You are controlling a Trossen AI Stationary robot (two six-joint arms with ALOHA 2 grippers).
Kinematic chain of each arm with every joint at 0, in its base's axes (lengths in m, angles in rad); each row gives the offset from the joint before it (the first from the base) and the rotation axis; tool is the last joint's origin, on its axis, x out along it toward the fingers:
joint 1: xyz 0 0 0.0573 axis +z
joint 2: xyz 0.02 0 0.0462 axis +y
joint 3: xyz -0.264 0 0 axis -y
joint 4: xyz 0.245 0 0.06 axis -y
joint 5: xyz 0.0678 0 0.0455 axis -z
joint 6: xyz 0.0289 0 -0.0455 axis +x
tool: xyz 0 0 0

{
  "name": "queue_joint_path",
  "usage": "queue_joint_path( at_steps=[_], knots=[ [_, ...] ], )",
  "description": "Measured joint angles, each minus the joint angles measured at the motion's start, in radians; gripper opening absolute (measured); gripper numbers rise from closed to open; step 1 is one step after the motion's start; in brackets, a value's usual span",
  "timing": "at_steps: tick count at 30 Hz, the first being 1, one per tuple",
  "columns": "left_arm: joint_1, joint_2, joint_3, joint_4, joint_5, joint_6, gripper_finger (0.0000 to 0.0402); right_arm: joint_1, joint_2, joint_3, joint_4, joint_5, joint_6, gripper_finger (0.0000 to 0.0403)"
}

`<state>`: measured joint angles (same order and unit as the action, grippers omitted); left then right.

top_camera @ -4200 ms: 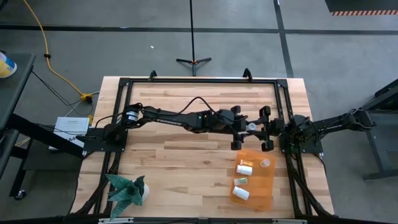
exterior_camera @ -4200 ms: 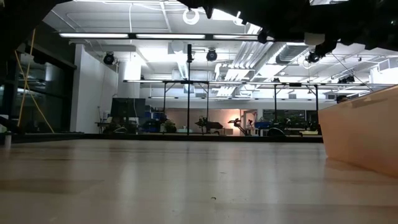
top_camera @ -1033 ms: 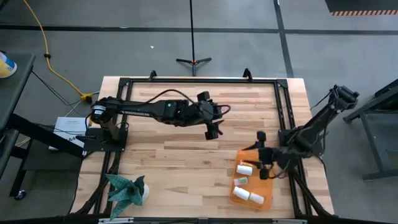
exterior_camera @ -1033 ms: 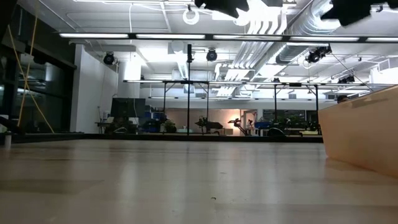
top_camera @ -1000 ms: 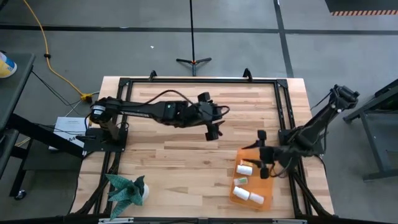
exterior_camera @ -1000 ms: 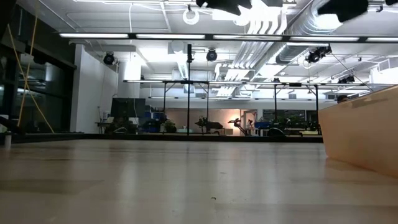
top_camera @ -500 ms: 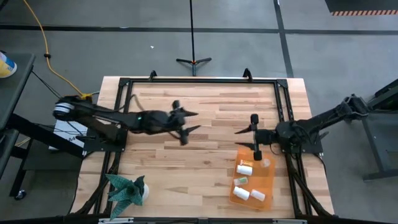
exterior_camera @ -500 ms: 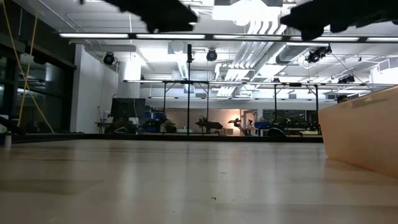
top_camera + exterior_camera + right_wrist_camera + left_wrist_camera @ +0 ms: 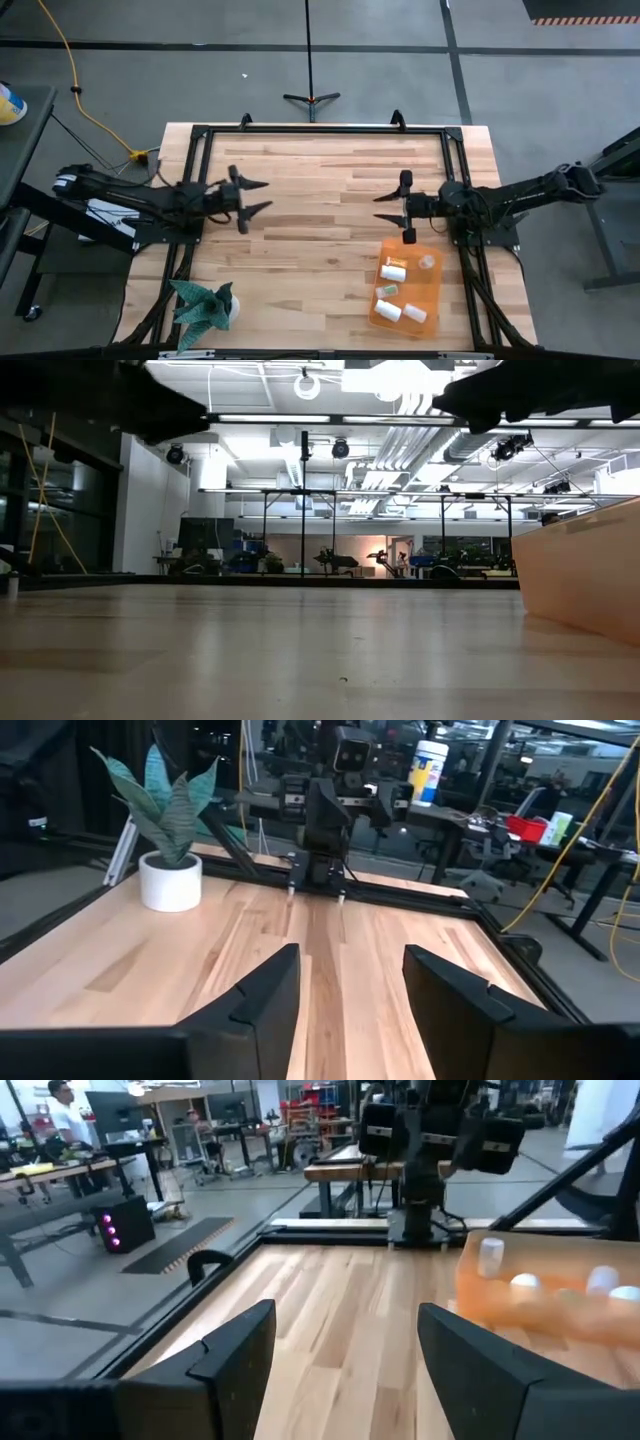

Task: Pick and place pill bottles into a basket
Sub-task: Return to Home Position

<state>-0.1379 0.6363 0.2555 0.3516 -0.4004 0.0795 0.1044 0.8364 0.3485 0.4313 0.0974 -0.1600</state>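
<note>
The orange basket (image 9: pixel 408 290) lies on the table's near right part. Several white pill bottles lie inside it, among them one (image 9: pixel 393 270) at its far end and one (image 9: pixel 389 311) nearer the front. The basket also shows in the left wrist view (image 9: pixel 545 1300) with bottles (image 9: pixel 490 1256) in it, and its wall shows in the low view (image 9: pixel 580 570). My left gripper (image 9: pixel 258 196) is open and empty above the table's left half. My right gripper (image 9: pixel 388 205) is open and empty just beyond the basket's far end.
A green spiky plant in a white pot (image 9: pixel 205 305) stands at the near left corner; it also shows in the right wrist view (image 9: pixel 170 840). A black frame (image 9: pixel 320 130) runs around the table's edges. Bare wood lies between the two grippers.
My left gripper has drawn back from the table's middle toward its left edge. My right gripper has gone from above the basket's far end toward the far edge and now stands beyond the basket. Both stay open and empty.
</note>
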Motion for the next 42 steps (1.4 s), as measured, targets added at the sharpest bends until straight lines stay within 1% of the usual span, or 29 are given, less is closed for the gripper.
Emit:
queue_joint_path(
  at_steps=[3,6,9,12,16,21,25,29,32,34,36,40,42],
  knots=[
    [0.0,-0.142,-0.013,-0.119,-0.004,-0.022,0.028,-0.01,0.0,0.0,0.0,0.0,0.001,0.0169],
    [0.0,-0.248,-0.026,-0.216,0.008,-0.024,0.028,-0.022,0.0,0.0,0.0,0.0,0.001,0.0171],
    [0.0,-0.329,-0.054,-0.258,0.028,-0.024,0.028,-0.034,0.0,0.0,0.0,-0.001,0.002,0.0172],
    [0.0,-0.391,-0.113,-0.244,0.011,-0.032,0.028,-0.048,0.0,0.0,0.005,0.0,0.002,0.0169],
    [0.0,-0.45,-0.184,-0.226,0.005,-0.033,0.028,-0.055,0.0,0.0,0.016,0.0,0.002,0.0168],
    [0.0,-0.508,-0.24,-0.229,0.005,-0.005,0.028,-0.054,0.0,0.0,0.021,0.007,0.019,0.0168],
    [0.0,-0.554,-0.242,-0.262,-0.003,0.025,0.028,-0.054,0.0,0.0,0.035,0.03,0.031,0.0165],
    [0.0,-0.586,-0.243,-0.283,-0.005,0.001,0.028,-0.054,0.0,0.0,0.049,0.059,0.032,0.0167],
    [0.0,-0.576,-0.243,-0.292,0.05,0.015,0.0274,-0.054,0.0,0.0,0.068,0.096,0.047,0.0166],
    [-0.001,-0.569,-0.243,-0.292,0.057,0.025,0.0257,-0.055,0.002,0.0,0.094,0.093,0.07,0.0163],
    [0.0,-0.569,-0.243,-0.291,0.057,0.044,0.0226,-0.055,0.002,0.0,0.116,0.077,0.072,0.0159],
    [0.0,-0.569,-0.243,-0.291,0.057,0.065,0.0138,-0.054,0.008,0.0,0.111,0.055,0.07,0.015],
    [0.0,-0.569,-0.243,-0.291,0.057,0.072,0.0085,-0.054,0.031,0.0,0.118,0.099,0.087,0.0148]
  ],
)
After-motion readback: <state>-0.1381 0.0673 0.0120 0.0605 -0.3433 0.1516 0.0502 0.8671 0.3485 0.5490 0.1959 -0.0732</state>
